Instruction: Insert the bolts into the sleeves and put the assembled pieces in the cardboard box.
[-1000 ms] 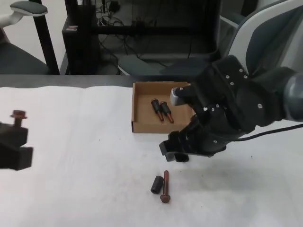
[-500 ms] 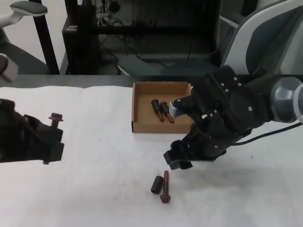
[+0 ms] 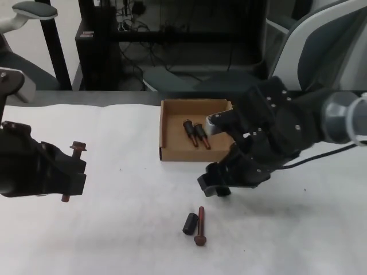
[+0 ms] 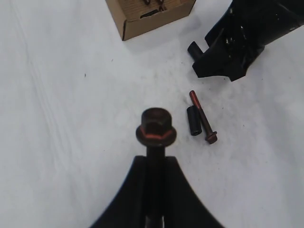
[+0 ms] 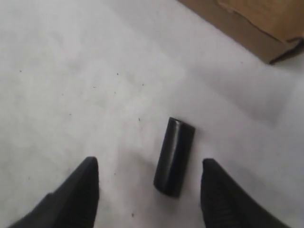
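Observation:
My left gripper [image 4: 156,164] is shut on a rust-coloured bolt [image 4: 156,128], head up, over the left of the cloth; in the high view the same bolt [image 3: 76,149] stands in the gripper [image 3: 71,175]. My right gripper [image 5: 148,166] hangs open low over a black sleeve [image 5: 174,156] lying between its fingers [image 5: 78,192], just in front of the cardboard box [image 3: 172,152]. Nearer the front edge, another sleeve [image 3: 190,223] lies beside a loose bolt [image 3: 199,224]. Two assembled pieces [image 3: 195,133] rest in the box.
White cloth [image 3: 126,229] covers the bench. The box's corner [image 5: 247,23] stands close beyond the right gripper. The right arm's bulk [image 3: 275,137] overhangs the box's right side. Chairs and a dark stand are behind the bench.
My left arm has carried the bolt rightward, further onto the cloth. The right gripper has shifted slightly toward the box and stays low.

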You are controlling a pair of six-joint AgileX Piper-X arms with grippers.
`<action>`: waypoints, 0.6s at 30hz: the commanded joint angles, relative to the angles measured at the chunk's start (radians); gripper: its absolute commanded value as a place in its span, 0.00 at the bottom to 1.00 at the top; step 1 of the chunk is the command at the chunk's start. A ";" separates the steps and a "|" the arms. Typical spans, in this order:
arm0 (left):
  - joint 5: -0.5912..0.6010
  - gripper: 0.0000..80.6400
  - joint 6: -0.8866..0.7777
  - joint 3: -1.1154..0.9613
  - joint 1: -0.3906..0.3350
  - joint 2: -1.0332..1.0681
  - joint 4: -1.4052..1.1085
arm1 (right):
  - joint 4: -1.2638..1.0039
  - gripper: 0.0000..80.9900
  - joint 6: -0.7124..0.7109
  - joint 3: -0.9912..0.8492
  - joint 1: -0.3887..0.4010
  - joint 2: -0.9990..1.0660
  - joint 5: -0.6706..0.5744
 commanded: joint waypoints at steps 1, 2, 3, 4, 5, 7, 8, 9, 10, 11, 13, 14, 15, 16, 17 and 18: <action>0.006 0.02 0.003 -0.002 -0.005 0.000 -0.033 | 0.051 0.77 -0.007 -0.072 -0.003 0.045 -0.002; 0.006 0.02 0.003 -0.002 -0.005 0.000 -0.040 | 0.066 0.77 -0.007 -0.096 -0.003 0.061 -0.001; 0.006 0.02 0.003 -0.002 -0.005 0.000 -0.046 | 0.086 0.77 -0.007 -0.118 -0.003 0.075 -0.001; 0.006 0.02 0.003 -0.002 -0.005 0.000 -0.049 | 0.102 0.77 -0.007 -0.135 -0.003 0.088 -0.001; 0.006 0.02 0.003 -0.002 -0.005 0.000 -0.050 | 0.114 0.77 -0.007 -0.149 -0.003 0.099 -0.001; 0.006 0.02 0.003 -0.002 -0.005 0.000 -0.050 | 0.138 0.77 -0.007 -0.165 -0.003 0.110 0.001; 0.006 0.02 0.003 -0.002 -0.005 0.000 -0.050 | 0.148 0.77 -0.007 -0.168 -0.003 0.114 0.004; 0.006 0.02 0.003 -0.002 -0.005 0.000 -0.050 | 0.158 0.77 -0.007 -0.168 -0.003 0.113 0.007; 0.006 0.02 0.003 -0.002 -0.005 0.000 -0.050 | 0.168 0.77 -0.007 -0.168 -0.003 0.113 0.007; 0.006 0.02 0.003 -0.002 -0.005 0.000 -0.050 | 0.177 0.77 -0.007 -0.168 -0.003 0.113 0.012; 0.006 0.02 0.003 -0.002 -0.005 0.000 -0.054 | 0.193 0.77 -0.009 -0.168 -0.003 0.113 0.031; 0.006 0.02 0.003 -0.002 -0.005 0.000 -0.056 | 0.200 0.75 -0.009 -0.168 -0.003 0.113 0.031; 0.006 0.02 0.003 -0.002 -0.005 0.000 -0.059 | 0.204 0.69 -0.012 -0.168 -0.003 0.113 0.031; 0.006 0.02 0.003 -0.002 -0.005 0.000 -0.061 | 0.204 0.61 -0.018 -0.168 -0.003 0.113 0.031; 0.006 0.02 0.003 -0.002 -0.005 0.000 -0.064 | 0.204 0.54 -0.028 -0.168 -0.003 0.113 0.031; 0.006 0.02 0.003 -0.002 -0.005 0.000 -0.066 | 0.204 0.45 -0.040 -0.171 -0.003 0.113 0.031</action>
